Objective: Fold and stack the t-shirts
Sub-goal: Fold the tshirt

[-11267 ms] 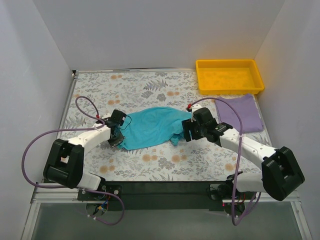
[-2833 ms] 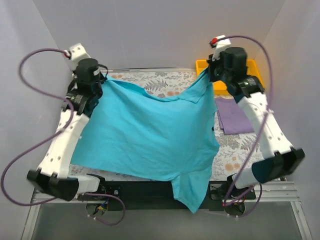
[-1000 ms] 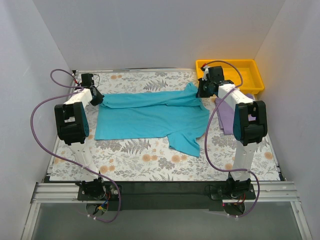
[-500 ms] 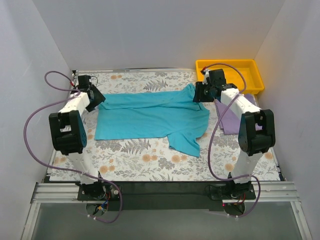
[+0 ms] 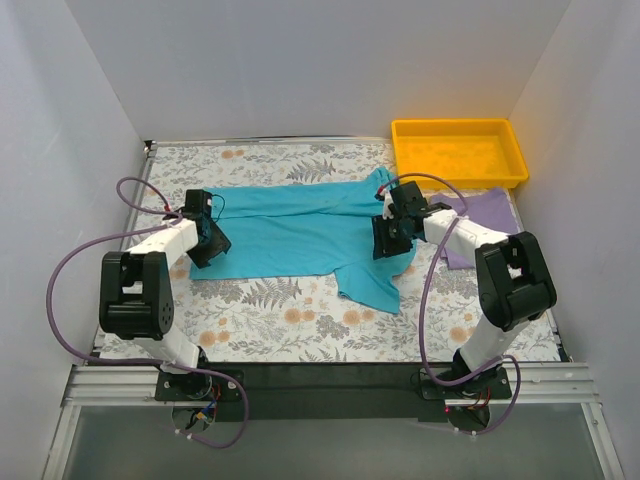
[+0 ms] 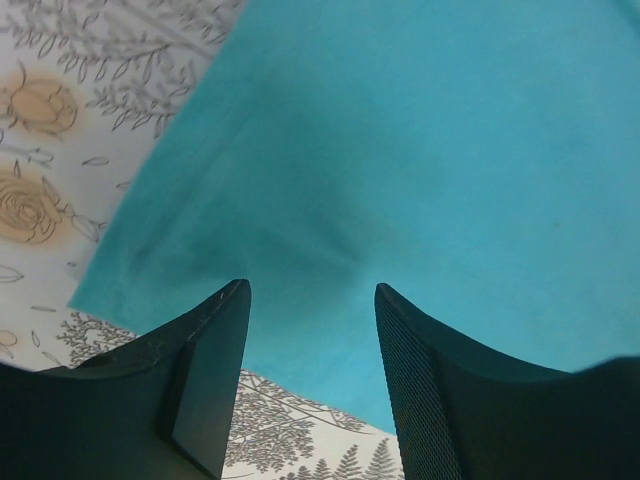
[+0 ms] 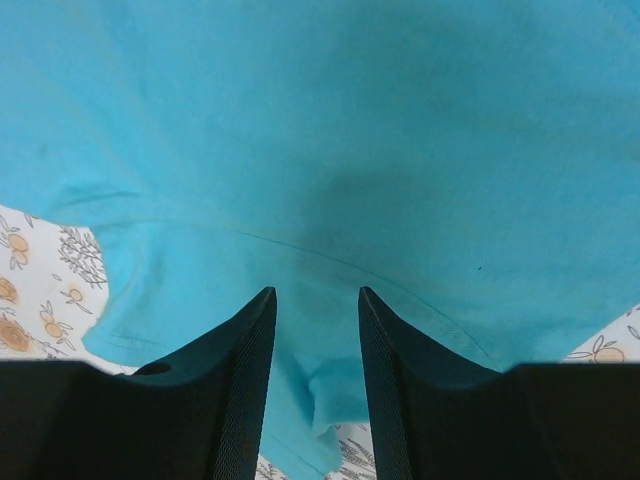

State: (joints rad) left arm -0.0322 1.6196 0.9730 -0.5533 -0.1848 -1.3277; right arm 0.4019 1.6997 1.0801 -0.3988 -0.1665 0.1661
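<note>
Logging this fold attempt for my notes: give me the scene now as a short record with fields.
teal t-shirt: spread mostly flat, one sleeve pointing near
lavender t-shirt: folded, right of the teal one
yellow tray: far right corner
left gripper: open, over teal t-shirt's near-left corner
right gripper: open, over its right side

You have bare worktop [image 5: 300, 325] along the near edge, and a bare strip along the far edge from the far left corner; the teal t-shirt [image 5: 290, 225] lies flat across the middle; the left arm [image 5: 160, 240] and right arm [image 5: 470, 236] cross low at its two ends; the yellow tray [image 5: 460, 178] fills the far right corner, the lavender t-shirt [image 5: 487, 206] just beside it along the right edge; walls [image 5: 80, 120] close three sides.
</note>
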